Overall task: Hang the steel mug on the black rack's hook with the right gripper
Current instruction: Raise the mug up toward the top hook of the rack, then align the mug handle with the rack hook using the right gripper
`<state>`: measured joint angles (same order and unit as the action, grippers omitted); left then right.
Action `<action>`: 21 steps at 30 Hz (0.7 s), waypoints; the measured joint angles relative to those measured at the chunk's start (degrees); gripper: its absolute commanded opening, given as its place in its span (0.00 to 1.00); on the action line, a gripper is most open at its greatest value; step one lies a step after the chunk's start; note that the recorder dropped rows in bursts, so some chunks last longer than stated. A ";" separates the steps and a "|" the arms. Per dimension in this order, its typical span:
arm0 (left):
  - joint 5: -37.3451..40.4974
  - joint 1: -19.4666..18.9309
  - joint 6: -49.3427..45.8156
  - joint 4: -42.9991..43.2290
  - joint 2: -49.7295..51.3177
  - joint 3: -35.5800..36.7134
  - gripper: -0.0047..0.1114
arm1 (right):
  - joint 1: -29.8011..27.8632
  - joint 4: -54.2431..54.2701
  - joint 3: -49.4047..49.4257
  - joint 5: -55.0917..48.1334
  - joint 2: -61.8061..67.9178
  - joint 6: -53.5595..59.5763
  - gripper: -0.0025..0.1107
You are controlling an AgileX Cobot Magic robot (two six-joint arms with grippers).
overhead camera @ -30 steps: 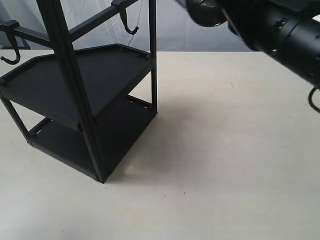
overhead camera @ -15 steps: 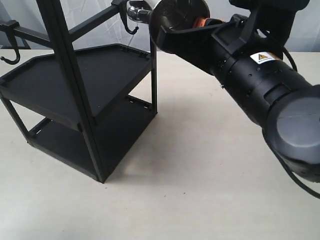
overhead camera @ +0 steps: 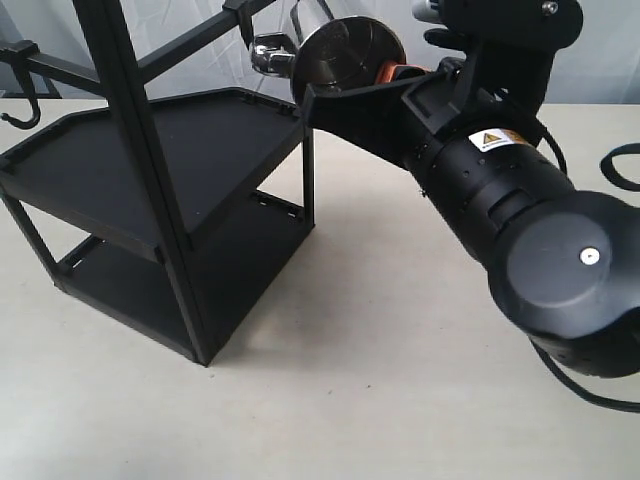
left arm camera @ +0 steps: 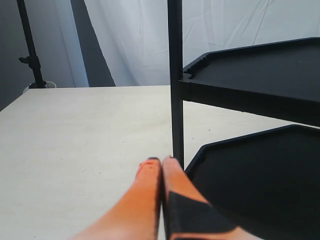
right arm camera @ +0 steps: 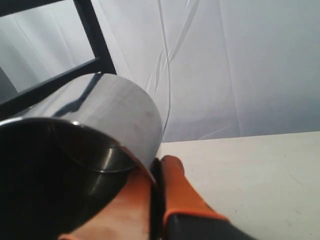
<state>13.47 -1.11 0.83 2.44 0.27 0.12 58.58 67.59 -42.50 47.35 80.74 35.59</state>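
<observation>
The steel mug (overhead camera: 345,55) is held high in the air, its open mouth turned toward the exterior camera and its loop handle (overhead camera: 270,52) right beside the hook (overhead camera: 250,40) on the black rack's (overhead camera: 150,170) upper crossbar. Whether the handle is over the hook's tip I cannot tell. My right gripper (overhead camera: 390,75) is shut on the mug's rim; in the right wrist view one orange pad sits inside the mug (right arm camera: 95,130) and the other finger (right arm camera: 175,190) outside its wall. My left gripper (left arm camera: 161,162) is shut with nothing in it, above the table beside a rack post (left arm camera: 175,85).
The rack has two flat trays (overhead camera: 190,140) and a second hook (overhead camera: 22,100) on the far-left crossbar. The light table (overhead camera: 420,380) spreads to the right of and in front of the rack. White cloth hangs behind. A black cable (overhead camera: 620,165) lies at the right edge.
My right arm has swung in from the upper right, carrying the mug leftward and down until its handle reaches the hook. The rack has not moved.
</observation>
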 measured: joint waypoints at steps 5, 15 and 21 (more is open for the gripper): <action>0.00 0.00 0.00 0.00 0.00 0.00 0.05 | -0.05 0.34 0.00 0.21 0.88 0.00 0.01; 0.00 0.00 0.00 0.00 0.00 0.00 0.05 | -0.05 1.21 -0.11 1.40 3.46 -0.60 0.01; 0.00 0.00 0.00 0.00 0.00 0.00 0.05 | -0.05 1.35 -0.23 0.28 3.55 -0.92 0.01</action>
<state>13.47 -1.11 0.83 2.44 0.27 0.12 58.53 68.94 -42.73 47.63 84.30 34.66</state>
